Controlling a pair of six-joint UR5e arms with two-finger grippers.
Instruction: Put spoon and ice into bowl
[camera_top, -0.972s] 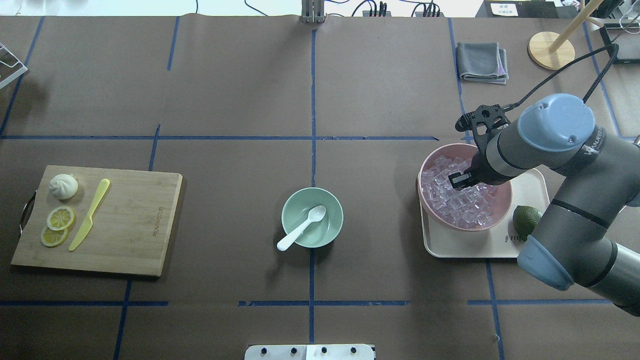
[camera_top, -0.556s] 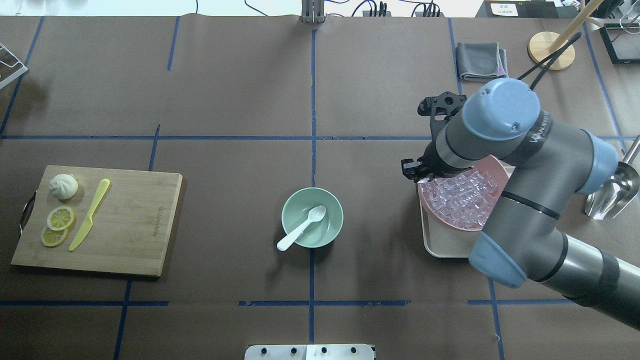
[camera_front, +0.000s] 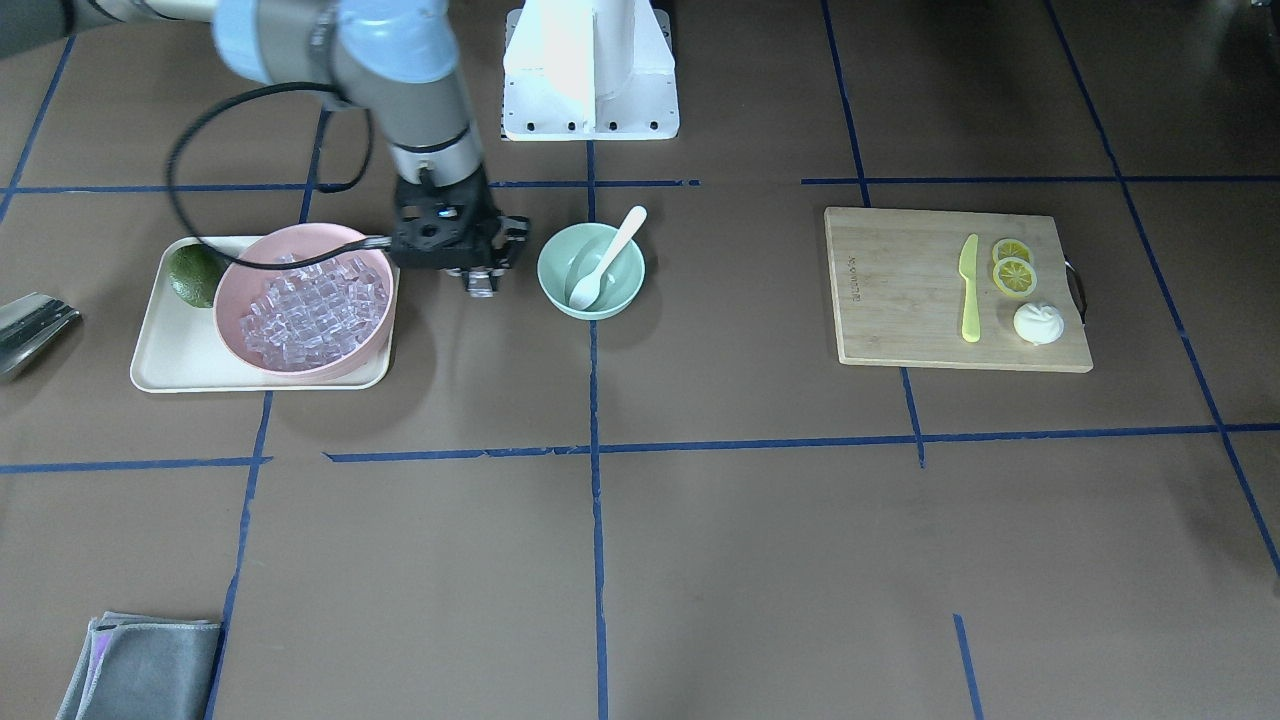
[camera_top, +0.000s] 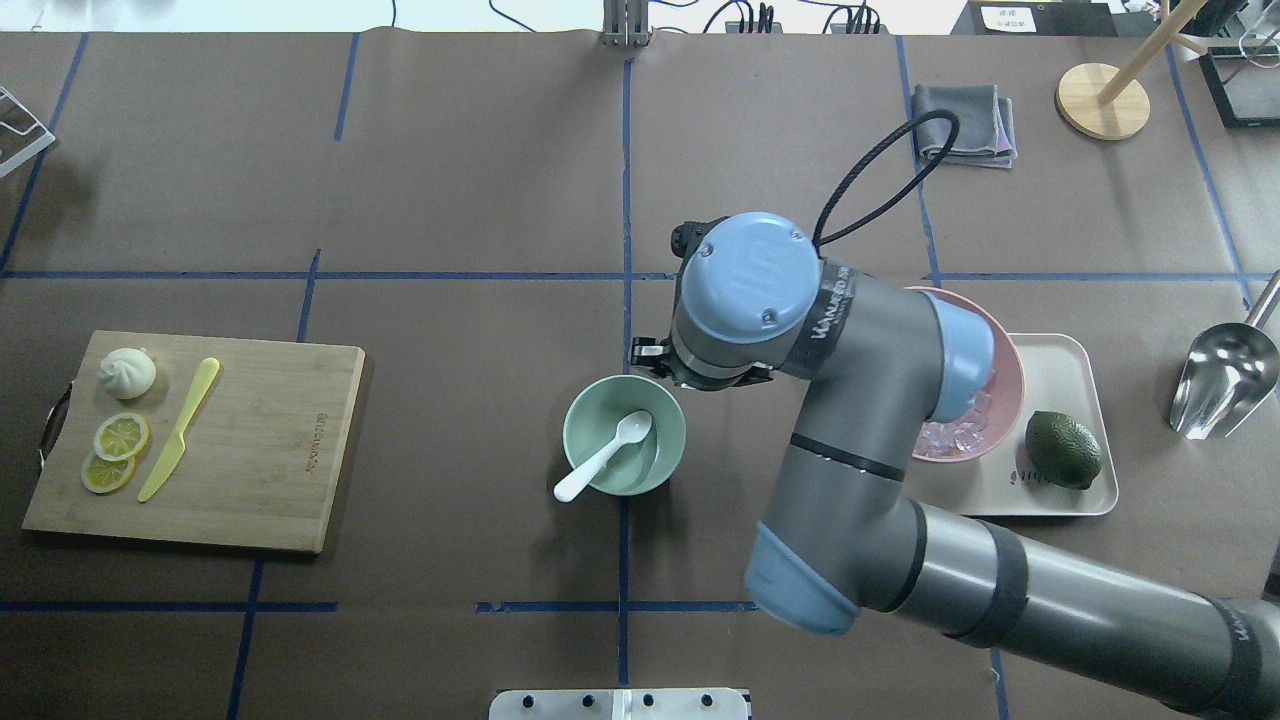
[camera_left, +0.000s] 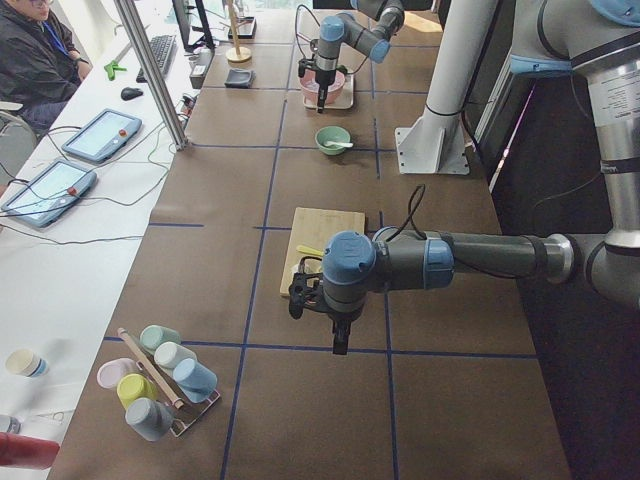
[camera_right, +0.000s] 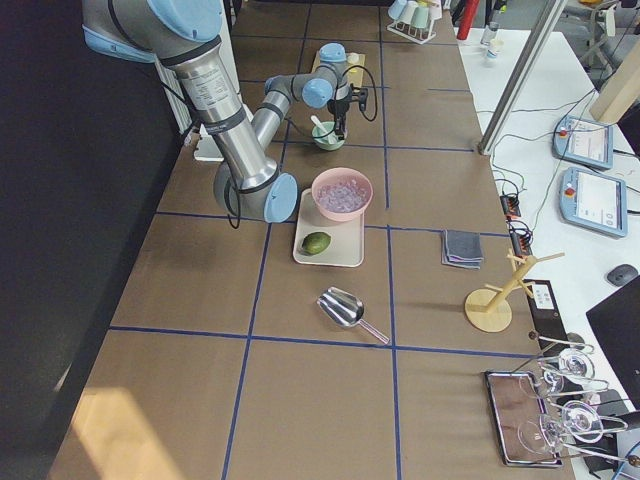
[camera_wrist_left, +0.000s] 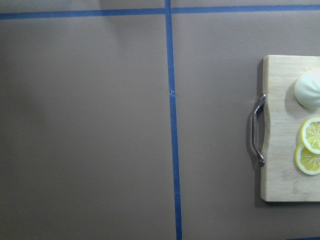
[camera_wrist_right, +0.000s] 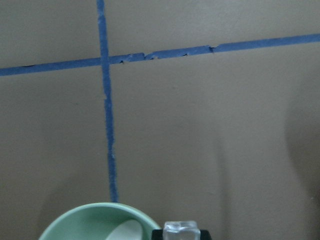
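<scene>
Right fingers (camera_front: 480, 285), gripping ice (camera_wrist_right: 181, 229), left pink bowl (camera_front: 305, 368).

The bench (camera_top: 450, 200) is flat brown, crossed by a grid of dark blue tape lines. At centre frame the bowl (camera_top: 572, 440) is plain mint green and the spoon (camera_top: 600, 458) white. The ice (camera_front: 305, 310) is clear and glassy, against a pale pink bowl (camera_front: 290, 235), a cream tray (camera_front: 150, 350) and a dark green avocado (camera_front: 193, 275). The right arm (camera_top: 860, 340) is grey with light blue caps, and the right gripper (camera_front: 480, 285) is black. At left, a pale wood board (camera_top: 270, 470) shows a yellow-green knife (camera_top: 180, 428), yellow lemon slices (camera_top: 121, 436) and a white bun (camera_top: 127, 372).
</scene>
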